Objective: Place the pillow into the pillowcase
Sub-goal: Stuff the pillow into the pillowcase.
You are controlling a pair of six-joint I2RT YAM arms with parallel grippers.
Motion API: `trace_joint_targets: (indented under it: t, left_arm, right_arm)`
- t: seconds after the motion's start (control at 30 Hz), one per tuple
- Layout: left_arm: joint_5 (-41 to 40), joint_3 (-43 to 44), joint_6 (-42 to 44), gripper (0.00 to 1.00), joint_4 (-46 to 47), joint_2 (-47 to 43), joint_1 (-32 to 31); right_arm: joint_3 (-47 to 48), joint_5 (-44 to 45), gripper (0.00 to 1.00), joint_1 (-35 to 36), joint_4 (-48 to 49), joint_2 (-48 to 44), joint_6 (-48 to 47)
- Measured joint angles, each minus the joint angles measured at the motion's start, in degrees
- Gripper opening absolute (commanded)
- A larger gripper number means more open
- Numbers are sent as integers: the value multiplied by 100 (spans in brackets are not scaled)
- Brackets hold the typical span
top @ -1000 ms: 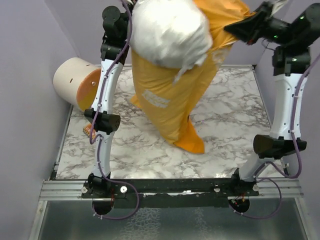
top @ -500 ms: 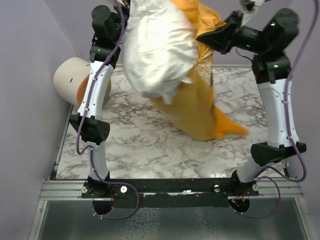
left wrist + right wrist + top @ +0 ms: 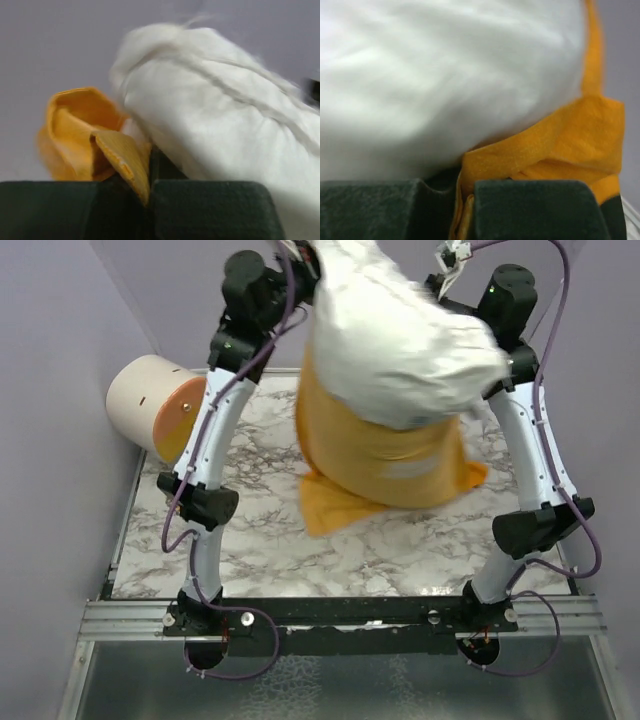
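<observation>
The left gripper [image 3: 145, 192] and the right gripper [image 3: 464, 200] are each pinched tight on an edge of the pillowcase [image 3: 375, 455], holding it up over the table [image 3: 250, 535]. The pillow [image 3: 400, 345] bulges from its raised mouth between the arms.

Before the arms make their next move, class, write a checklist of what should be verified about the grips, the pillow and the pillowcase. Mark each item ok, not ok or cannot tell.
1. Left gripper shut on the pillowcase edge: ok.
2. Right gripper shut on the pillowcase edge: ok.
3. Pillow fully inside the pillowcase: not ok; much of it bulges out of the opening.
4. Pillowcase's lower end lifted off the marble table: cannot tell.
5. Cream-and-orange cylinder apart from the fabric: ok; it sits at the table's left edge.
</observation>
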Motion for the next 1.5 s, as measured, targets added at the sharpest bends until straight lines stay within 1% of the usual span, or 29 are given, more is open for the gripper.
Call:
trace_joint_targets:
  t: [0.07,0.13,0.17,0.23,0.27,0.3,0.37,0.4,0.47,0.57,0.6,0.67,0.73,0.8,0.83,0.87,0.93,0.97,1.03,1.1,1.13,1.17,1.2,1.23,1.3,1.37,1.4,1.43,1.5]
  left_arm:
    - [-26,614,-289,0,-133,551,713]
    - [-219,481,-400,0,114,660,1130]
    - [-286,295,-348,0,208,575,1185]
    - [-588,-964,-74,0,817,-44,850]
    - [-798,-1596,122,0,1165,-422,417]
    - [-907,-1917,254,0,1335,-682,31]
    - [-962,-2216,555,0,1517,-1141,-763]
    - [-859,-2166,654,0,1528,-1263,-1043]
    - [-586,-1499,756,0,1102,-1233,-1137]
    - [-315,334,483,0,33,-243,-293]
    - [-238,686,337,0,-24,70,2]
    - [-251,903,81,0,125,450,492]
    - [-400,308,87,0,433,332,669]
    - [-741,-1091,382,0,866,-264,446]
    - [-1014,-1880,575,0,1237,-647,2]
    - [-1172,-2181,743,0,1443,-857,-413]
    - [-1241,-2472,981,0,1558,-1198,-1001]
    - [-1075,-2391,1012,0,1547,-1290,-1150]
    - [-686,-1703,846,0,1207,-1150,-1019]
    - [-326,-221,581,0,354,-437,-492]
    - [-173,149,380,0,219,-197,-328]
    - [-133,1029,295,0,39,457,68]
    - [-118,1305,188,0,48,713,210]
    - [-122,1379,105,0,81,846,317]
    - [-245,1115,271,0,146,798,251]
    - [-686,-173,745,0,514,184,-240]
    - [-852,-710,898,0,824,-76,-516]
    - [-1001,-1189,1080,0,1027,-372,-909]
    - [-979,-1539,1231,0,1176,-713,-1405]
  right_arm:
    - [70,142,0,625,-15,-142,-125]
    - [398,-221,0,505,-24,-227,79]
    - [553,-752,0,164,-39,-302,452]
    - [940,-1147,0,-905,0,-282,922]
    - [1062,-1174,0,-1390,61,-173,1080]
    - [1093,-1204,0,-1832,232,-33,1222]
    - [953,-1198,0,-2245,372,142,1303]
    - [763,-1117,0,-2173,367,129,1193]
    - [227,-914,0,-1469,278,-90,822]
    - [4,-417,0,251,485,-286,507]
    - [-17,-317,0,581,557,-372,483]
    - [74,-306,0,669,527,-518,448]
    - [291,-885,0,35,560,-625,780]
    - [330,-1674,0,-970,732,-680,1493]
    - [330,-1674,0,-970,732,-680,1493]
    - [380,-1722,0,-1993,929,-398,1703]
    - [258,-1714,0,-2251,1060,-227,1790]
    - [48,-1572,0,-2103,986,-247,1617]
    - [-258,-1211,0,-1207,638,-354,1069]
    - [-297,-763,0,-20,647,-358,769]
    - [-293,-601,0,382,721,-382,702]
    - [-212,-452,0,616,715,-431,605]
    - [-74,-404,0,647,693,-468,560]
    - [81,-479,0,450,682,-490,597]
    - [243,-1080,0,-439,809,-608,1067]
    - [385,-1600,0,-1604,896,-527,1604]
    - [479,-1639,0,-1943,992,-402,1733]
    - [511,-1646,0,-2243,1163,-240,1891]
    - [302,-1569,0,-2415,1263,-127,1886]
